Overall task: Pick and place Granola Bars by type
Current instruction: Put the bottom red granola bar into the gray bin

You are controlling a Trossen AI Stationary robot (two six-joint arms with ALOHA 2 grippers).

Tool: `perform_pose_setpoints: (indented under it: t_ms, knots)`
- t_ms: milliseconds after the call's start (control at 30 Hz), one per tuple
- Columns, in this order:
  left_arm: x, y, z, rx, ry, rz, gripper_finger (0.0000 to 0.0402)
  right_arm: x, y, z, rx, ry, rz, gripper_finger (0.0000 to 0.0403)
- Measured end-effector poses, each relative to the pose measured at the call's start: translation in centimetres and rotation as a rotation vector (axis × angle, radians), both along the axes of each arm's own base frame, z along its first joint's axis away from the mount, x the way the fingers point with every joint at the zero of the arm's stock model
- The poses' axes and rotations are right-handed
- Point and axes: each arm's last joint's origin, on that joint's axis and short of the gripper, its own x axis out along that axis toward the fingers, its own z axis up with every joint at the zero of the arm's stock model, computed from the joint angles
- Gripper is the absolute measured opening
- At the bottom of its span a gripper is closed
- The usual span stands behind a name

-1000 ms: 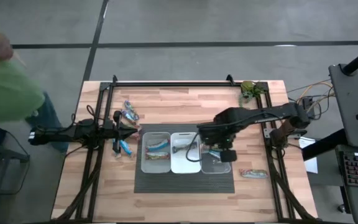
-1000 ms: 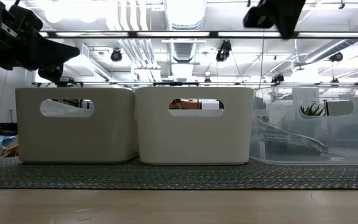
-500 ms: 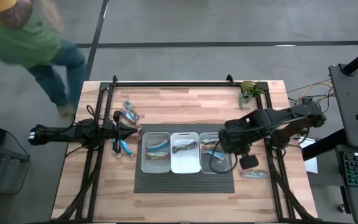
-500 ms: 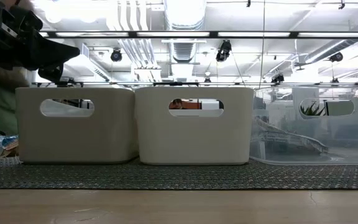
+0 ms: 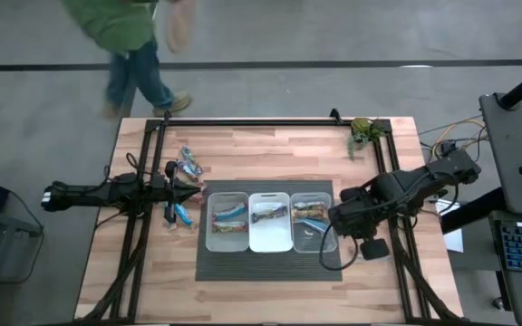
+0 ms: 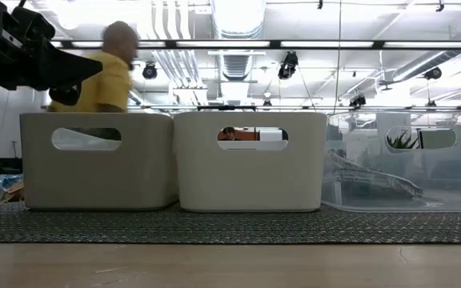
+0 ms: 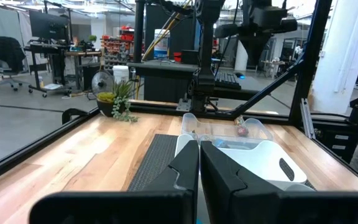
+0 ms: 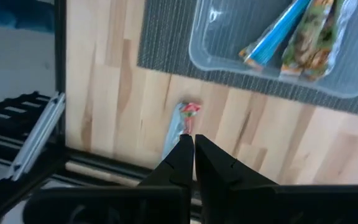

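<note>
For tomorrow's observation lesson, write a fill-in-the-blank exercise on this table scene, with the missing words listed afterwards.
1. The plastic bins standing in a row on the dark mat number ____.
2. Both the left pincer and the right pincer have their fingers ____.
3. A potted plant stands at a ____ of the table.
4. The silvery granola bar below the right pincer lies on the bare ____.

Missing words: three; shut; corner; wood

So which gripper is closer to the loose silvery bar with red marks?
Right. The right gripper hangs directly above that bar; the left gripper sits beyond the bins, across the table.
</note>
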Motion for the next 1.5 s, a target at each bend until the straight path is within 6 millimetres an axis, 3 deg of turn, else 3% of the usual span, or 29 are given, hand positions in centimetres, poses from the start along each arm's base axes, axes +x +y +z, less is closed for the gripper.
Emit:
perform_pose_setpoints:
  t_ms: [400,833,1167,1500]
  knots:
    - [0.0,0.0,0.0,0.0,0.0,0.0,0.0,-3.9,-1.7,-0.6,0.012,-0.009,0.018,0.0008]
    - [0.0,0.0,0.0,0.0,0.0,0.0,0.0,-6.7,-2.9,-3.8,-0.01,0.037,0.068,0.0008]
    - [0.0,0.0,0.0,0.0,0.0,0.0,0.0,-7.7,-1.6,-6.1,0.007,0.016,0.07,0.0008]
    - [0.0,0.0,0.0,0.0,0.0,0.0,0.0,-7.5,-0.2,-7.8,0.048,-0.035,0.051,0.0008]
